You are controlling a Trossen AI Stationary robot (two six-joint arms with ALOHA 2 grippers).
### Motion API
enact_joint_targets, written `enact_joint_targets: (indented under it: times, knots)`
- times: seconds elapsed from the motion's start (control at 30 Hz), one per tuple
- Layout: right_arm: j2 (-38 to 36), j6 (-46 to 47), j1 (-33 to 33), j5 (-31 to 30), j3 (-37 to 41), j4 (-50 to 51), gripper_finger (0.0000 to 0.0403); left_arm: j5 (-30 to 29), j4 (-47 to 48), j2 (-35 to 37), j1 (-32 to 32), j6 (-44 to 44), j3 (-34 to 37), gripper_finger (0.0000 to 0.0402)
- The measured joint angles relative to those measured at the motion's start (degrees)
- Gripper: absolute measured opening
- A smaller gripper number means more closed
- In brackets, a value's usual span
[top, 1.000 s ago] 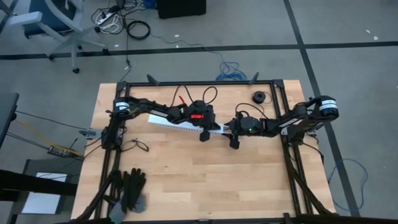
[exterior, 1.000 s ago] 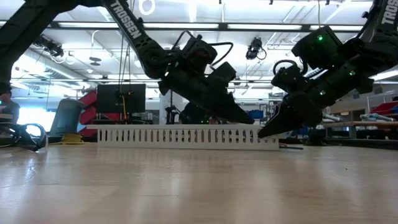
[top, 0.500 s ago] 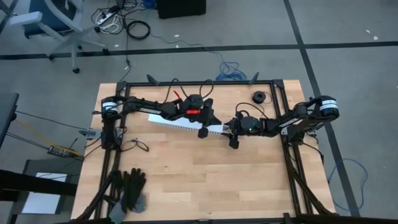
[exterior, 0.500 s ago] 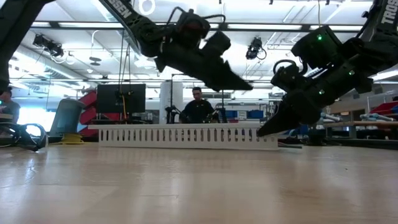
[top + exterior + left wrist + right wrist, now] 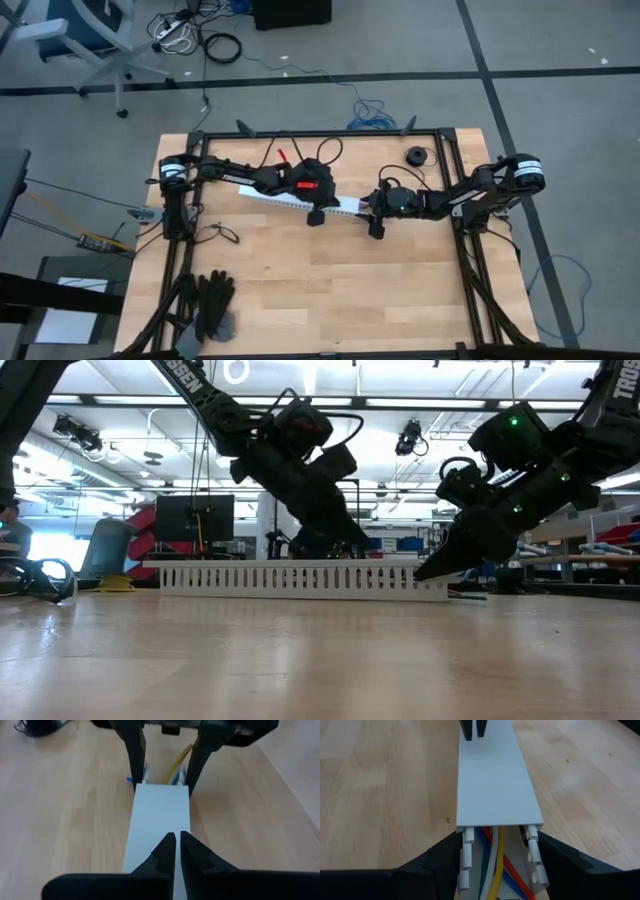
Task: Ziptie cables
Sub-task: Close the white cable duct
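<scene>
Two arms meet over one long white channel (image 5: 300, 199) that lies slantwise across the far half of the table (image 5: 330, 290). From where I stand, the cables (image 5: 495, 851), red, blue, yellow and white, run inside it and show only at its right end, under the edge of a flat white lid (image 5: 492, 775) that already covers most of the channel.

At that end the right gripper (image 5: 495, 865) straddles the channel, jaws set wide with one finger against each slotted wall, steadying it. The left gripper (image 5: 176, 845) sits farther left, above the lid near the middle, its fingers pressed together with nothing between them, tips pointing down at the lid's top.

I judge the work to be at a tidying stage: the wires are laid in and the cover mostly seated, and the shut fingers look placed to press or slide it. No ziptie shows anywhere, and none is around the wires, so the tying itself seems not yet done.

A small black spool (image 5: 415, 155) rests near the far right corner, and dark gloves (image 5: 212, 303) lie at the near left.
</scene>
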State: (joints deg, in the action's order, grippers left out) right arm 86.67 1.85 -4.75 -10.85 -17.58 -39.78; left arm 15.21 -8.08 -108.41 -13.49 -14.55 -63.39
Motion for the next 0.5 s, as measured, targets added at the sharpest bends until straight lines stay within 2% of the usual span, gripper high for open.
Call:
enact_joint_targets:
  times: [0.5]
  knots:
    - [0.09, 0.07, -0.03, -0.02, 0.17, -0.01, 0.0219, 4.55, -8.88, -9.68, -0.07, 3.28, -4.20, 0.0000]
